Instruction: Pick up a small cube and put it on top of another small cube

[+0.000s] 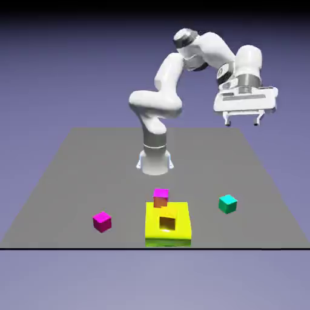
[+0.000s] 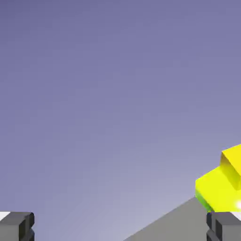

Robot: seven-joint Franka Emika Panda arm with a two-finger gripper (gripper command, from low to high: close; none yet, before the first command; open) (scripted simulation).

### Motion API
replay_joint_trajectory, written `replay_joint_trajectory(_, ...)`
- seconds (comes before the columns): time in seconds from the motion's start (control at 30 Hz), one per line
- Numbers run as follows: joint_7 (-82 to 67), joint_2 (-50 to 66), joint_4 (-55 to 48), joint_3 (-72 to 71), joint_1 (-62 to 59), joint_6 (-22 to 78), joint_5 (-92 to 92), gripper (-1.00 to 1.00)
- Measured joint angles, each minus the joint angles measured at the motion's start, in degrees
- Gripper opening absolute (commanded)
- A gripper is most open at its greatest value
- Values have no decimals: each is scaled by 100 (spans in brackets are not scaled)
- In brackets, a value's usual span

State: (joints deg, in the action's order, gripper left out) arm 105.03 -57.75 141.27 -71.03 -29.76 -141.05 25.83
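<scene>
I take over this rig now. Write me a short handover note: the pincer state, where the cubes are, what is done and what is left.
Pincer: open, empty, high above the table, toward the exterior view's right.
Teal cube: on the table, right of the yellow block in the exterior view, untouched.
Magenta cubes: one on the table left of the yellow block, one at the block's far edge; whether it touches the block is unclear.
The hand view shows only backdrop, a table corner and part of the yellow block.
Done: nothing.
Left: descend to the teal cube, grasp it, lift it, set it on another small cube.
</scene>
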Motion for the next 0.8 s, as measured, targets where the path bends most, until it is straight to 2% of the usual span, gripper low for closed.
replay_joint_trajectory(0.6,3293,-1320,-1038,-3738,-1602,1734,1359,0)
replay_joint_trajectory(0.67,3371,-1352,-1063,-3826,-1640,1776,1391,0)
replay_joint_trajectory(0.8,4118,-698,-957,-4409,-2322,1157,396,0)
